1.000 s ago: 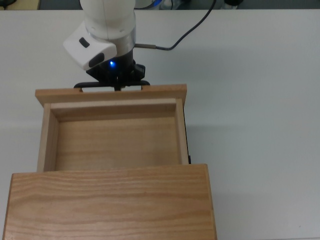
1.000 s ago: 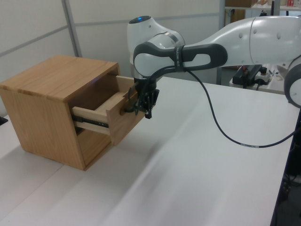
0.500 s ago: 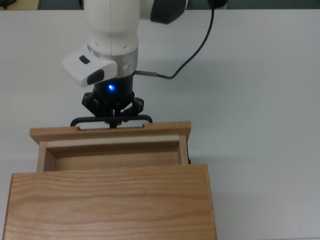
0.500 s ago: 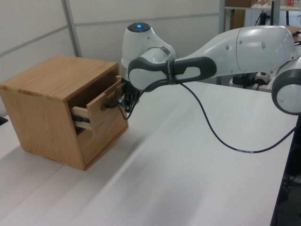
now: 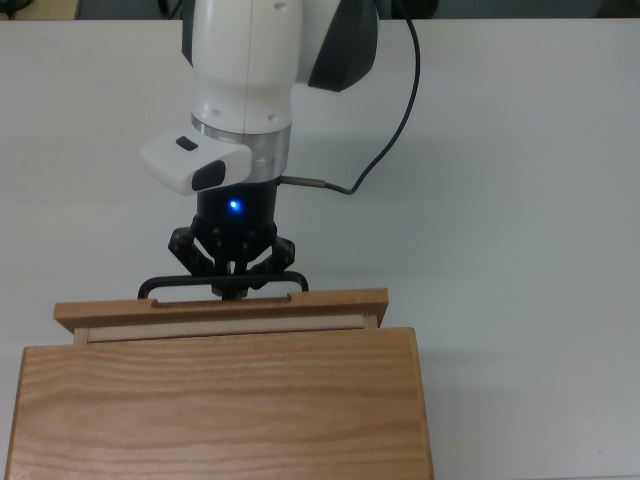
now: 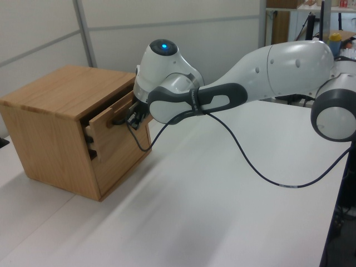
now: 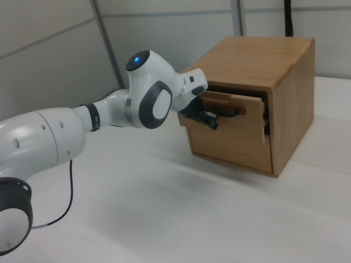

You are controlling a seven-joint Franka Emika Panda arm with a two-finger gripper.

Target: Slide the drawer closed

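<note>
Your end effector sat just below the centre of the top view, pressed against the thin black bar handle of the drawer. Its black fingers were shut together against the handle, not clenched around it. A blue light glowed on the wrist above them.

The drawer was nearly shut. In the top view only its front panel and a thin strip of the tray showed, just above the wooden cabinet that filled the lower left of the frame. In the left view, the drawer stuck out slightly from the cabinet at centre left, with a narrow dark gap behind its panel. In the right view, the drawer appeared at upper centre right, its panel standing a little proud of the cabinet.

Your white arm reached in from the right of the left view, over the white table. A black cable trailed from the wrist.
</note>
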